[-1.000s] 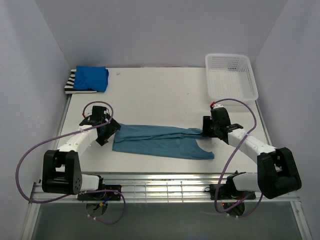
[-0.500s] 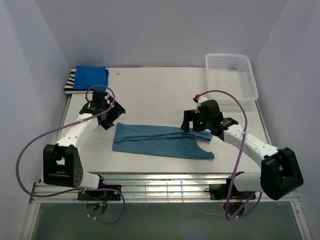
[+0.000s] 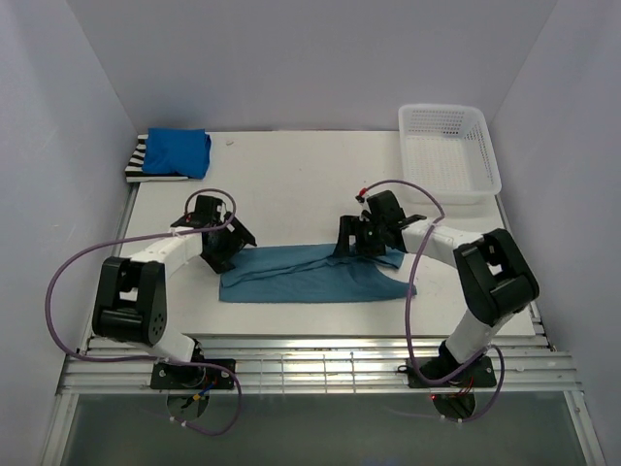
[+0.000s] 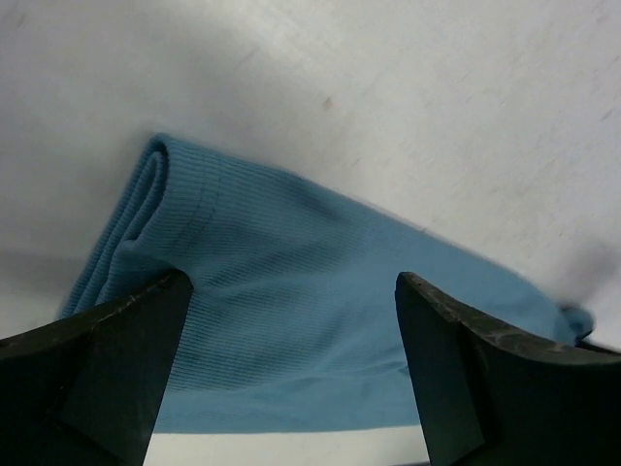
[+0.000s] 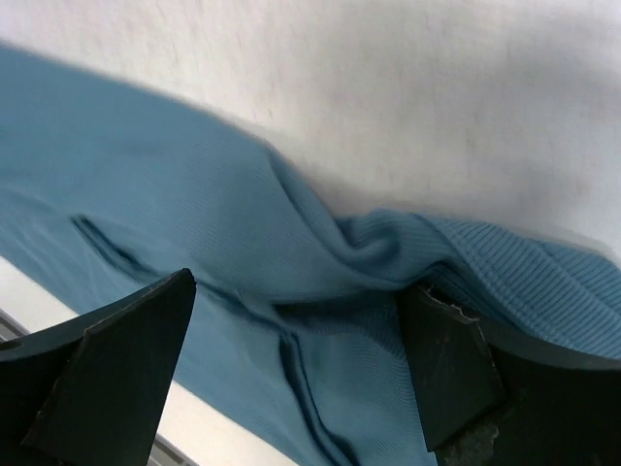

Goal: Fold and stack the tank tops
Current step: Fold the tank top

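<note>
The teal tank top point(image 3: 310, 275) lies as a long, ribbed, folded strip, bunched at its right end. The left gripper point(image 4: 291, 330) and right gripper point(image 5: 301, 340) are spread over its ends.

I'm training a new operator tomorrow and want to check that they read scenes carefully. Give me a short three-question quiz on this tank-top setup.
1. True or false: the teal tank top lies inside the white basket.
2. What lies on the striped tank top? A) the royal blue tank top B) the white basket C) nothing
3. Fill in: the left gripper and the right gripper both have their jaws ____ above the teal tank top.

Key: 1 false, it lies on the table; 2 A; 3 open.
</note>
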`<state>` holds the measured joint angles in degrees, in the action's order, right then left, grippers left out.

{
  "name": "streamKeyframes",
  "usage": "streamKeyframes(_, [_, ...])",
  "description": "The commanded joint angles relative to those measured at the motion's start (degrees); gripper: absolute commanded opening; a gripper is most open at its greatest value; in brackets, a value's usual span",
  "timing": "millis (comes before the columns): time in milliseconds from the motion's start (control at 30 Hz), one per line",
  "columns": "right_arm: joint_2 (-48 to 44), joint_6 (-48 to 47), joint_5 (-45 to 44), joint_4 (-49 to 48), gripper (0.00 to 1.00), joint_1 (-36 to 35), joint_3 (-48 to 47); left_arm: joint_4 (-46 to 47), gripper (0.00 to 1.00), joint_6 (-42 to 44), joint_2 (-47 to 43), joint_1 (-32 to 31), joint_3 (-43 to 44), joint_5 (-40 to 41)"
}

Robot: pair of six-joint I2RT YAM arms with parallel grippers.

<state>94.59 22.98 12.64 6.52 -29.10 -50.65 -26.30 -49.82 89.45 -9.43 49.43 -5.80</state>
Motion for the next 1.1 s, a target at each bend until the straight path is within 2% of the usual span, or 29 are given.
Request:
streamKeyframes(0, [8.8,0.1,2.6,-1.2,0.9,1.1,-6.8,-6.5,0.98,-3.5,-7.1,-0.5,-7.3,-0.2])
streamKeyframes(100, [17.8,-2.4,6.7,-1.6,0.9,1.8,-15.8,-8.1,0.98,-7.6,-12.2,-1.6,-13.2,-1.2])
streamKeyframes(133, [20.0,-4.9,10.3,-1.5,0.9,1.6,-22.8,-8.4,0.98,-10.2,-15.5,-2.2,-14.5,-2.4])
streamKeyframes(200, [26.9,-7.6,13.7,-3.4,0.9,1.2,-29.2,-9.2,0.98,-13.9,-18.8,-3.0,-18.0,-3.9])
streamKeyframes(233, [29.0,-9.8,14.3,-3.2,0.9,0.7,-35.9,-9.3,0.98,-16.1,-20.4,-4.6,-19.2,-4.6])
streamKeyframes(267, [33.6,-11.2,16.1,-2.5,0.9,0.5,-39.7,-9.3,0.98,-21.8,-23.7,-6.1,-21.5,-5.3])
streamKeyframes(300, [36.1,-12.4,17.6,-2.2,0.9,0.1,-43.4,-9.1,0.98,-25.1,-25.3,-8.0,-22.5,-5.4])
streamKeyframes(367, [44.0,-15.8,20.4,2.6,0.9,-0.3,-58.2,-9.0,0.98,-33.4,-28.7,-15.5,-23.5,-3.2])
streamKeyframes(400, [46.8,-16.6,20.5,5.4,0.9,-0.9,-63.8,-9.2,0.98,-34.8,-29.2,-20.4,-23.0,-1.7])
streamKeyframes(467, [52.6,-18.2,20.8,12.2,0.9,-1.3,-78.4,-10.1,0.98,-35.7,-29.1,-23.5,-21.0,0.5])
streamKeyframes(533, [53.3,-17.2,20.7,12.6,0.9,-1.4,-82.5,-11.0,0.98,-34.6,-27.2,-26.8,-16.4,3.6])
streamKeyframes(567, [50.9,-16.9,21.0,10.3,0.9,-1.4,-82.3,-11.6,0.98,-33.9,-26.4,-27.5,-14.5,4.6])
streamKeyframes(667, [41.3,-16.2,21.5,3.5,0.9,-1.7,-72.9,-14.3,0.98,-30.2,-23.5,-28.4,-7.0,9.0])
streamKeyframes(733, [35.4,-19.1,18.4,4.0,0.9,-2.1,-69.1,-15.8,0.98,-27.1,-23.4,-28.4,-3.3,11.0])
streamKeyframes(867, [29.5,-21.2,14.6,9.1,0.9,-2.4,-70.1,-19.9,0.98,-24.8,-26.0,-28.4,-1.2,14.1])
streamKeyframes(900, [28.1,-21.3,13.6,11.7,0.9,-2.5,-69.7,-23.8,0.98,-25.2,-26.6,-28.4,-1.2,15.5])
streamKeyframes(1000, [18.8,-24.2,8.3,12.4,0.9,-3.3,-57.9,-29.6,0.98,-23.1,-28.4,-27.8,-1.4,21.2])
streamKeyframes(1033, [15.7,-24.9,6.0,11.1,0.9,-3.9,-46.2,-31.2,0.98,-21.6,-28.2,-27.4,-0.9,21.6])
streamKeyframes(1067, [8.8,-25.6,5.1,9.7,0.9,-4.5,-40.2,-33.7,0.98,-22.2,-26.9,-27.0,0.1,22.6])
